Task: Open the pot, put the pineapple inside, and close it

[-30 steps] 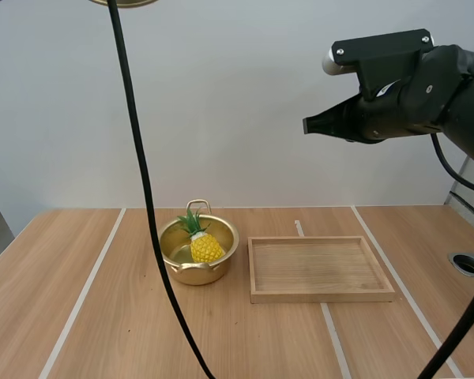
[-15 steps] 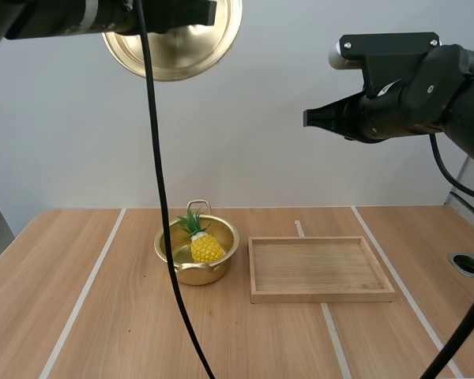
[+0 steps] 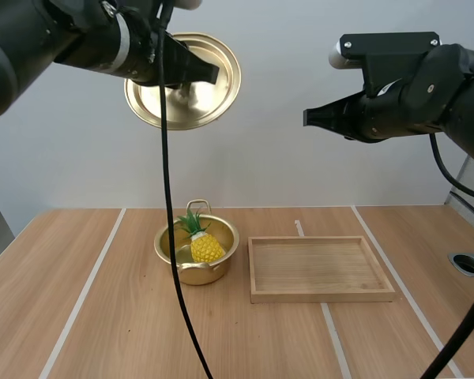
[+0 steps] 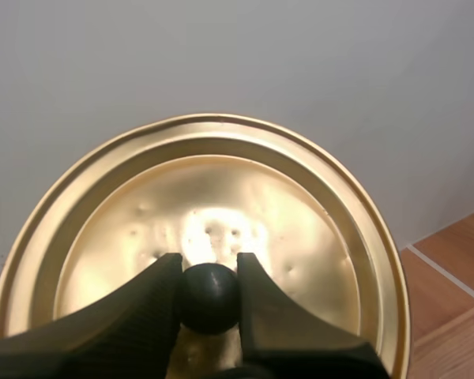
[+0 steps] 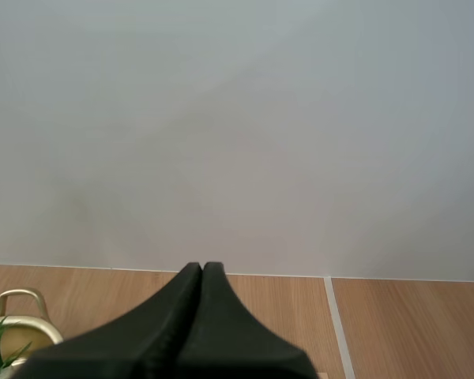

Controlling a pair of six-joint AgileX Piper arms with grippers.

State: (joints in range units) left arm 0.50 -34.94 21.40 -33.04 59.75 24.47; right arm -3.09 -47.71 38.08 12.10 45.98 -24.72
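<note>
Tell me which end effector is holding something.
The left end effector: it grips the black knob of the lid. The right end effector is shut on nothing.

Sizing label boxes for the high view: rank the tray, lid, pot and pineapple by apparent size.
1. Wooden tray and lid: about alike; the lid hangs nearer the camera, so no ranking.
2. Pot.
3. Pineapple.
</note>
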